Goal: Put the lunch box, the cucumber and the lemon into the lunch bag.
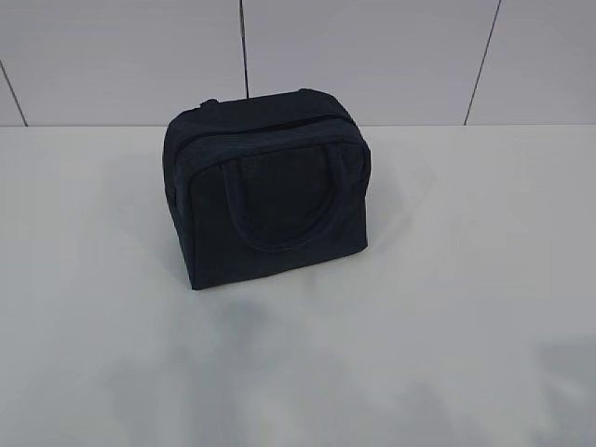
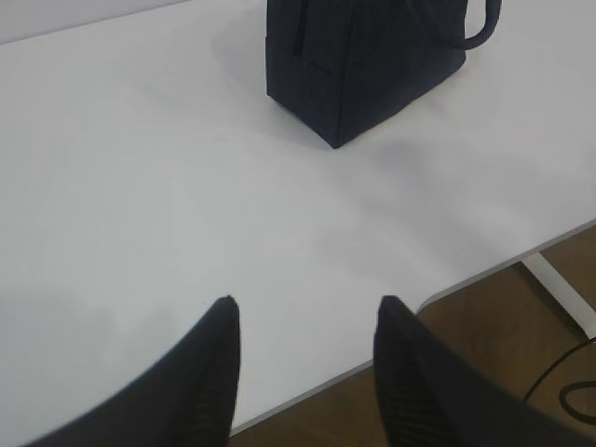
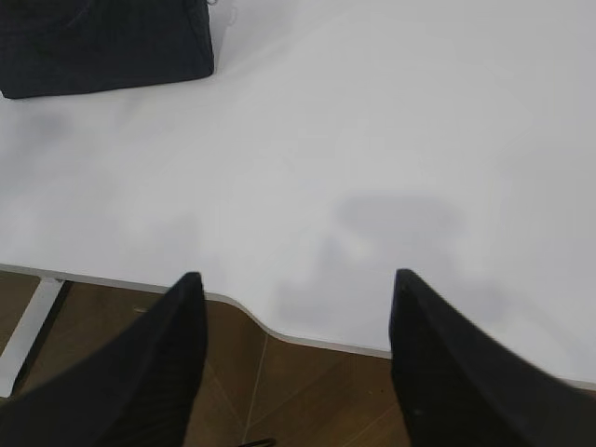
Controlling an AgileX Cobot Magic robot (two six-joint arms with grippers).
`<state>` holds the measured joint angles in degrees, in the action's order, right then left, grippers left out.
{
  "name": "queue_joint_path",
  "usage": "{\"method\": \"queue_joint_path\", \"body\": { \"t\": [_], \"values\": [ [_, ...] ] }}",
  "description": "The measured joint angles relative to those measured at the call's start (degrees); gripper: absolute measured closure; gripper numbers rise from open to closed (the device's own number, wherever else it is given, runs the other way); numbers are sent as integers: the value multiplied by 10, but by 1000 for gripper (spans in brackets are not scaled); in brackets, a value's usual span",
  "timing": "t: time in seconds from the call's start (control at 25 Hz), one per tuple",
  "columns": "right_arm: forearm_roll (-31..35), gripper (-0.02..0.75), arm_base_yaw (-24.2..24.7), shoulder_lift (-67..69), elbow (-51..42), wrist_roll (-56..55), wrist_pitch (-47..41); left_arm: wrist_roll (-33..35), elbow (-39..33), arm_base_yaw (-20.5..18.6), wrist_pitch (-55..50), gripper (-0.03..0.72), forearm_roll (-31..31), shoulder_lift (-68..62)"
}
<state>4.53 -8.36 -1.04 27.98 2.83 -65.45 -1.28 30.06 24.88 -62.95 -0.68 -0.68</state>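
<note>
Left gripper [image 2: 305,321] hangs spread and empty over the near table edge, looks parked. Lunch bag [image 1: 268,191] sits mid-table, seemingly zipped, front handle down, well clear of both arms. Right gripper [image 3: 293,298] is spread and empty too. No lunch box, cucumber or lemon anywhere, maybe already packed. White table [image 1: 466,279], pale panelled wall [image 1: 372,56], wood floor [image 3: 307,391] below
</note>
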Motion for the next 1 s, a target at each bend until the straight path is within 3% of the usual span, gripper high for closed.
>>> {"method": "queue_joint_path", "body": {
  "t": [1.0],
  "values": [
    [0,275,0,0,0,-1,-1,0,0,0,0,359,0,0]
  ]
}}
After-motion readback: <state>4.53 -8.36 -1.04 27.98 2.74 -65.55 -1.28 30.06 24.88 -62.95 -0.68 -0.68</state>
